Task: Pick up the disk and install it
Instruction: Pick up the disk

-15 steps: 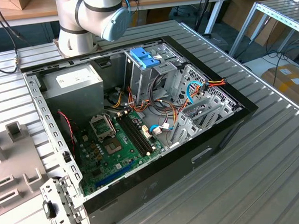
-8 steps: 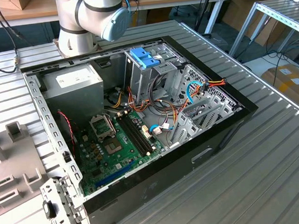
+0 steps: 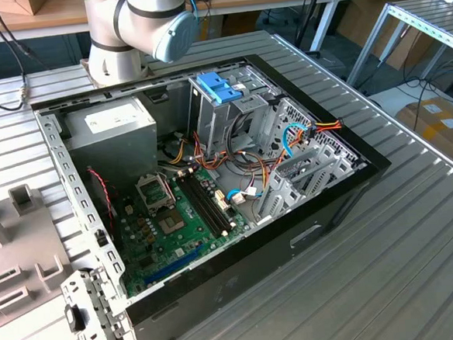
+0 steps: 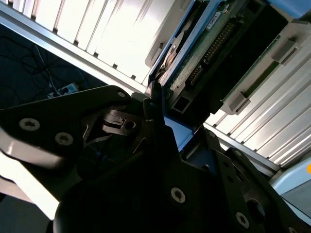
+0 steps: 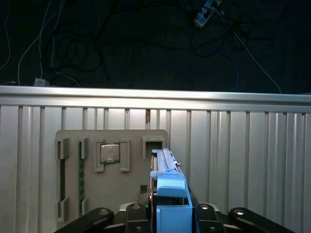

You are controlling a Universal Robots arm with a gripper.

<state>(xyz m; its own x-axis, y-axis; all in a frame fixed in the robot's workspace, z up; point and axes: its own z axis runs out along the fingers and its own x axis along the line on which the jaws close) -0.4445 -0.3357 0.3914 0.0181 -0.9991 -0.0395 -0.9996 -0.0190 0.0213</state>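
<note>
In the first wrist view we see the gripper (image 5: 171,209) clenched on the disk (image 5: 166,170). It holds the disk edge-on in a blue carrier, over the ribbed metal table (image 5: 243,160) by a grey parts tray (image 5: 73,141) bearing a processor chip (image 5: 110,153). In the exterior view the computer case (image 3: 322,202) lies open; the print on its power supply's (image 3: 118,127) white sticker is too small for us to read.

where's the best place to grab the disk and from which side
Across its two broad flat faces, coming in along its thin edge: the disk is a slim slab standing edge-on, so the faces give parallel seats. Stay off the connector end. The end effector grips it this way.
</note>
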